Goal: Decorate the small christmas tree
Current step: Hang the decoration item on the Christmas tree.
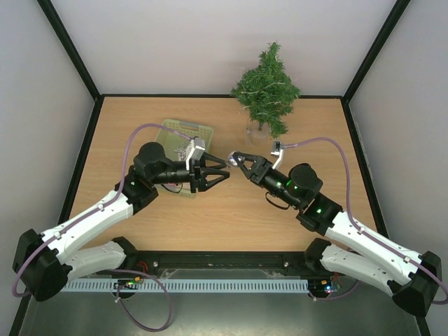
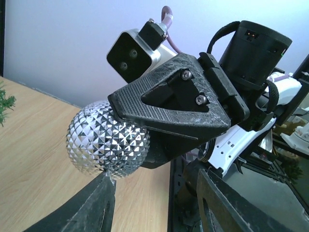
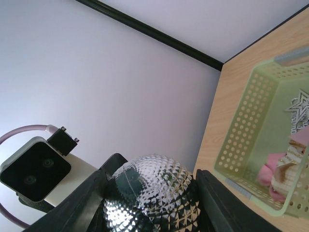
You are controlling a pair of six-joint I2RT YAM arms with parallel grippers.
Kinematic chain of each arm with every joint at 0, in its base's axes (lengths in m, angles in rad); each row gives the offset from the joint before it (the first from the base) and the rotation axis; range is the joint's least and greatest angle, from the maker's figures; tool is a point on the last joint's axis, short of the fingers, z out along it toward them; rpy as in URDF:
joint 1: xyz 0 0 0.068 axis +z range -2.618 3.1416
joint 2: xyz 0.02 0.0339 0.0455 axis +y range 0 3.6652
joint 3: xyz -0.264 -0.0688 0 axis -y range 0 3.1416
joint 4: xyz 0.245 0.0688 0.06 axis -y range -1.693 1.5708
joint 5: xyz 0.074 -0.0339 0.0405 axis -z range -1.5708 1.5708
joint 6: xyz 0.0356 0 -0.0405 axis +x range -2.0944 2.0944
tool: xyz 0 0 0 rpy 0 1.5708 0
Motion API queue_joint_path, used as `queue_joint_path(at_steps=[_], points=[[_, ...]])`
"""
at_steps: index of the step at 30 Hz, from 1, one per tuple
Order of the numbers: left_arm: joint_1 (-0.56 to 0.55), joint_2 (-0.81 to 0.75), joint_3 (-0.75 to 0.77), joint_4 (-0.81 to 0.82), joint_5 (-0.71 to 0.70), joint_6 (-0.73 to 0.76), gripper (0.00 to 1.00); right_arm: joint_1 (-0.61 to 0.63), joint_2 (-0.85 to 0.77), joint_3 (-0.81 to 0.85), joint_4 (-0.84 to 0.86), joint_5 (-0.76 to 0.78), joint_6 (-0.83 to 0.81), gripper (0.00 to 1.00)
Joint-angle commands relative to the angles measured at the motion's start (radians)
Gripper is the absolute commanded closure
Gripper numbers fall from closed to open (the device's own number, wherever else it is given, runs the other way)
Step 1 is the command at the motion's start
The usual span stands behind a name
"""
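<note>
Here, on the wooden surface [image 1: 231, 217], the small christmas tree [image 1: 267, 87] is seen upright near the far edge, right of centre, with a pale green basket [image 1: 171, 129] to its left. The left gripper [image 1: 222, 169] is held spread; the right gripper [image 1: 236, 159] is clamped on a faceted silver ball [image 2: 107, 140].

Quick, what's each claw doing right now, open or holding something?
Left gripper: open, holding nothing.
Right gripper: closed on the silver faceted ball.
</note>
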Motion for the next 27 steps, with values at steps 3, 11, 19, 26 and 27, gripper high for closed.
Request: queue_joint_path(at_steps=[3,11,19,26,27], points=[[-0.015,0.033,0.029,0.027,-0.006,0.011,0.56,0.003,-0.024,-0.031,0.099,-0.037,0.053,0.65],[-0.018,0.055,0.031,0.018,-0.022,0.042,0.59,0.003,-0.036,-0.035,0.113,-0.045,0.065,0.65],[-0.018,0.046,0.033,-0.037,-0.061,0.096,0.46,0.003,-0.041,-0.028,0.065,-0.026,0.028,0.65],[-0.019,0.048,0.017,-0.015,-0.041,0.090,0.48,0.003,-0.039,-0.043,0.100,-0.060,0.055,0.65],[-0.019,0.049,0.013,-0.002,-0.034,0.084,0.51,0.002,-0.038,-0.047,0.108,-0.062,0.061,0.65]])
